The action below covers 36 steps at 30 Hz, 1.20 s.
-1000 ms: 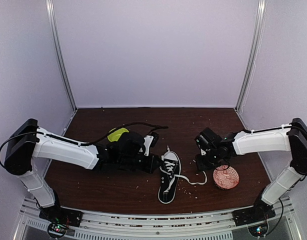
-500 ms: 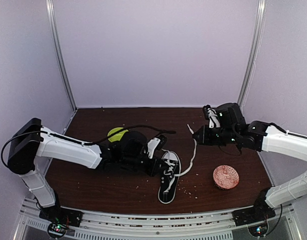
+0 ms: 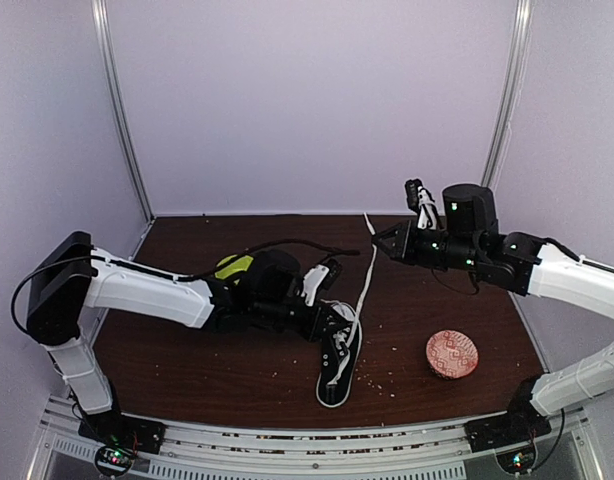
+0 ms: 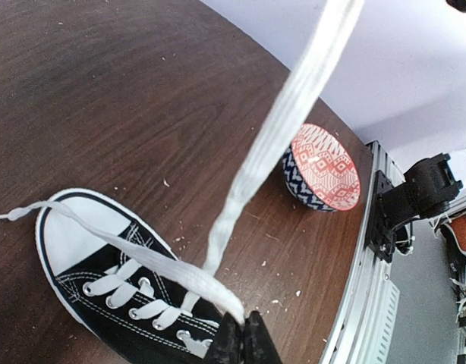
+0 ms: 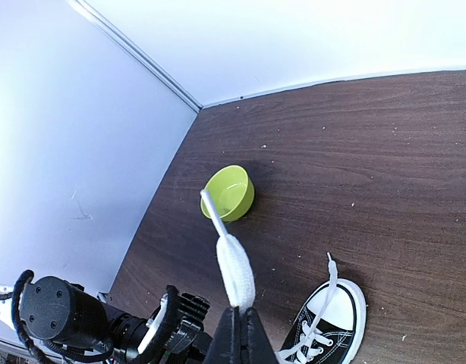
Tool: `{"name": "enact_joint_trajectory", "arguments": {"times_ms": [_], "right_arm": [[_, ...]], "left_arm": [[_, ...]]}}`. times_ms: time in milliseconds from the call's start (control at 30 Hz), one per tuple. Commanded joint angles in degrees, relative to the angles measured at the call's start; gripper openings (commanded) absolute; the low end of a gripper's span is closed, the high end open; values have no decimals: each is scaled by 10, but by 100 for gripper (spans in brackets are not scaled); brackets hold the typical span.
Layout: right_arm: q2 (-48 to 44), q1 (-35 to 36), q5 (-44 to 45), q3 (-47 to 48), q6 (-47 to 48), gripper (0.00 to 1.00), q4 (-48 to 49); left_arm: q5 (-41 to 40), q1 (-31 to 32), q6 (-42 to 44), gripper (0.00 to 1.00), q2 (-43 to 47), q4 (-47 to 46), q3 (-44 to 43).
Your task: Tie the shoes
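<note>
Lifting is what I notice first: the right gripper (image 3: pixel 380 242), which a second ago was low over the table (image 3: pixel 187 370) beside the patterned bowl (image 3: pixel 452 354), has now climbed high toward the back wall. Its jaws are clenched on one white lace (image 3: pixel 361 285). This lace lay slack on the wood before, and now it runs almost straight from the eyelets up to the jaws, with a short end free above them. The left gripper (image 4: pixel 244 337) has stayed down at the tongue, jaws pinched on the other lace (image 4: pixel 104 227), whose tip trails past the white toe cap. The black sneaker (image 3: pixel 339 355) lies on the table between the arms, toe toward the back wall. I judge that both laces are now held and the slack is out, so crossing can begin. No knot exists yet.
</note>
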<state>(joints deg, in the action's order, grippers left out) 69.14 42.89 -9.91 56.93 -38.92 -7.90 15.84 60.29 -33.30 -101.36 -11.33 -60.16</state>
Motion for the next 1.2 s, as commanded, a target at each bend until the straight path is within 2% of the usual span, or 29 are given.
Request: {"name": "enact_joint_trajectory", "arguments": {"times_ms": [0,667,733,933,1167], "right_arm": [[8,3,-16,15,-7,0,23],[21,3,-29,17,-13,0,37],[21,3,-26,15,-13,0,37],[17,3,-14,1,-13,0,38],[13,3,-10,-15,-16,0,37]], "left_arm": [[20,-11,11,8,-13,-26,-25],[38,-25,19,18,-55,-2,-73],[21,-25,25,21,-52,13,-73],[-77,-28,42,45,-17,97,-55],[-82,-41,3,46,-13,128,-33]]}}
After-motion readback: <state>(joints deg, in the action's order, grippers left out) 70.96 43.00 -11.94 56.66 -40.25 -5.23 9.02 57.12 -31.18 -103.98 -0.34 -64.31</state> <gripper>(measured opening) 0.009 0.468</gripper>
